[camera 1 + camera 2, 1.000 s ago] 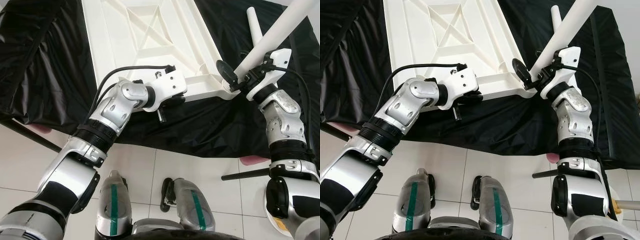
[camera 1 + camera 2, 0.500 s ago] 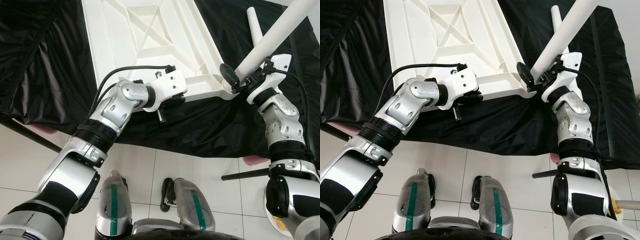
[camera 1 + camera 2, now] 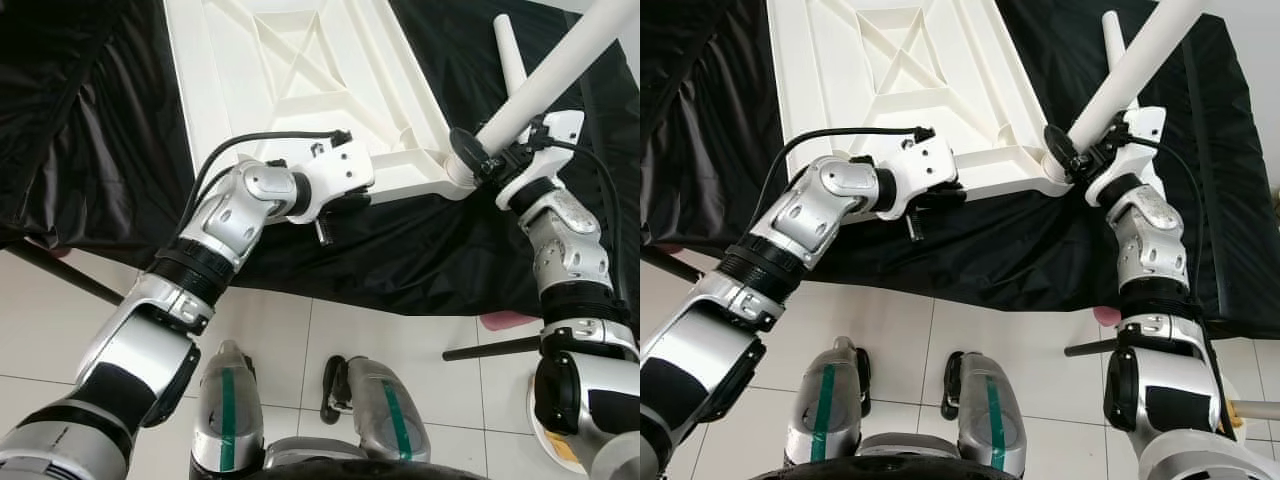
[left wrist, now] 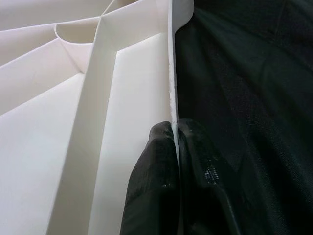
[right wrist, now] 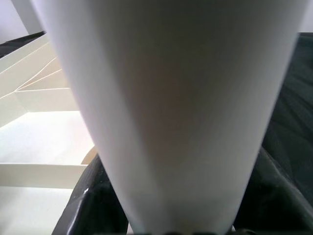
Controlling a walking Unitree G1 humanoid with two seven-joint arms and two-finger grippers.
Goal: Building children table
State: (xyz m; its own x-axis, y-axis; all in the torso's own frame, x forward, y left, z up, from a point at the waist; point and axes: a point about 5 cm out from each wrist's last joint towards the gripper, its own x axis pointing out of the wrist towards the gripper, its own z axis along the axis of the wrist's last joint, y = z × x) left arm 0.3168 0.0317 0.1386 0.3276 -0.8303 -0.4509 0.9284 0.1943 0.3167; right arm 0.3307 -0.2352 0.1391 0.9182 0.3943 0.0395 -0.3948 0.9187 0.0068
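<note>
The white table top (image 3: 300, 60) lies upside down on a black cloth, ribs facing up. My left gripper (image 4: 174, 128) is shut on the thin rim of its near edge, one black finger (image 4: 154, 186) on each side of the rim. My right gripper (image 3: 492, 162) is shut on a white table leg (image 3: 545, 85), which slants up to the right. The leg's lower end rests at the top's near right corner (image 3: 452, 172). In the right wrist view the leg (image 5: 171, 107) fills the frame between the black fingers (image 5: 88, 205). A second white leg (image 3: 510, 50) lies on the cloth beyond.
The black cloth (image 3: 90, 130) covers the surface around the table top and hangs over its near edge. Below is tiled floor, with a black rod (image 3: 490, 348) and a pink object (image 3: 505, 320) at the right. My own legs (image 3: 225, 410) stand near the edge.
My right gripper has shifted the leg slightly to the right and tipped it, bringing its lower end closer onto the corner. The left arm has kept still on the rim.
</note>
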